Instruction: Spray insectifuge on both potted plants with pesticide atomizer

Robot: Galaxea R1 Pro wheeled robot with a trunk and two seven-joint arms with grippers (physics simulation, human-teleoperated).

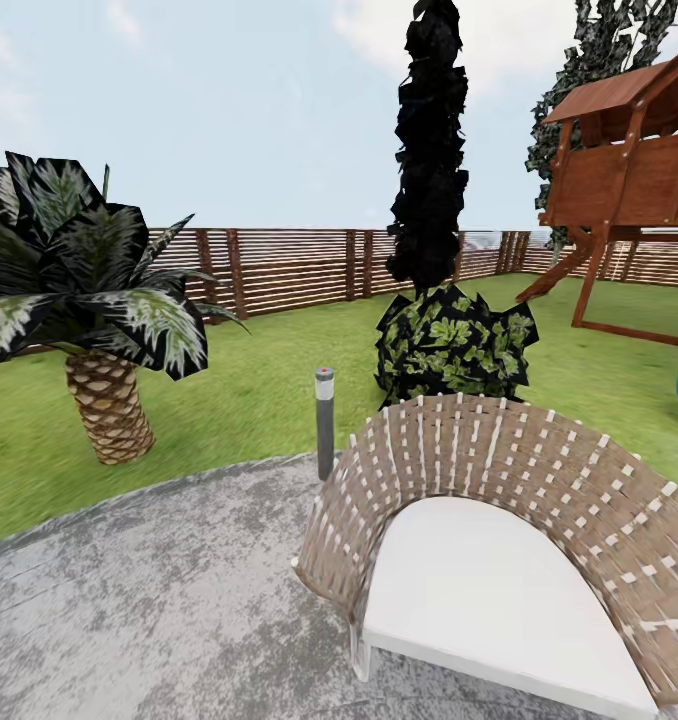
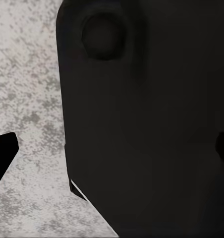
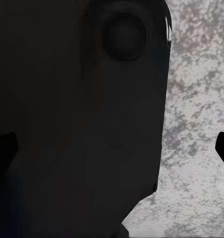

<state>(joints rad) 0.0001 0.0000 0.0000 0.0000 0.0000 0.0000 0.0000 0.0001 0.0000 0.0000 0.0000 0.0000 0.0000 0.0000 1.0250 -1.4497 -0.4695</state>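
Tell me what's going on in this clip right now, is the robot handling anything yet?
Nothing is being handled from what these views show. The head camera looks across a grey stone patio at a woven chair with a white seat, a short grey lamp post, a palm, a round bush and the slatted fence. Both wrist cameras face dark robot bodywork above the mottled paving, with only dark fingertip edges at the sides. The robot seems to be standing still.

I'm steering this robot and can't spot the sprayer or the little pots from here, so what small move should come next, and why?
Probably turn the head or base to scan the patio and lawn. Ahead stand a wicker chair, a grey lamp post, a palm and a bush, none of them task things. Both wrist views look down at stone beside dark robot body.
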